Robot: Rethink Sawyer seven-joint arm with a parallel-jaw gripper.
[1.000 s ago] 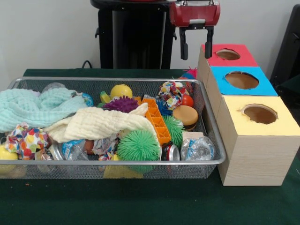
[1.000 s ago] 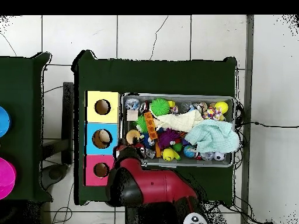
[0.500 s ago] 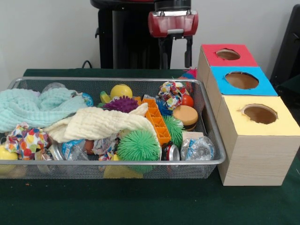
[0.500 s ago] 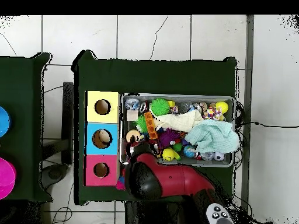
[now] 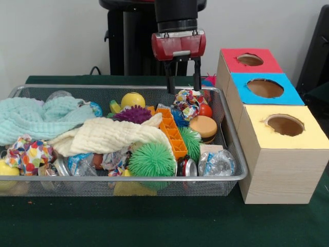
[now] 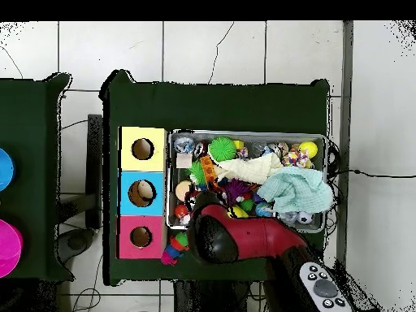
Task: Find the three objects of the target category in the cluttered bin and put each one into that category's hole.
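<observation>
My gripper (image 5: 183, 88) hangs open and empty over the far right corner of the wire bin (image 5: 128, 178), just above a multicoloured fabric ball (image 5: 187, 101). Beside that ball lie a small red ball (image 5: 205, 109) and a toy burger (image 5: 203, 126). The bin also holds green spiky balls (image 5: 151, 159), a purple spiky ball (image 5: 132, 114), a yellow ball (image 5: 133, 99), an orange block (image 5: 171, 131), cloths and crushed cans. To the right stands a box with a red hole (image 5: 250, 59), a blue hole (image 5: 265, 88) and a yellow hole (image 5: 284, 125). From overhead the arm (image 6: 219, 236) hides the gripper.
A mint cloth (image 5: 36, 118) and a cream cloth (image 5: 105, 135) cover much of the bin's left and middle. A pink spiky toy (image 5: 208, 81) lies outside the bin by the red box, also seen overhead as a pink and green toy (image 6: 175, 248).
The gripper has moved from beside the red box leftward in the front view and down over the bin's far right corner. It stays open and empty.
</observation>
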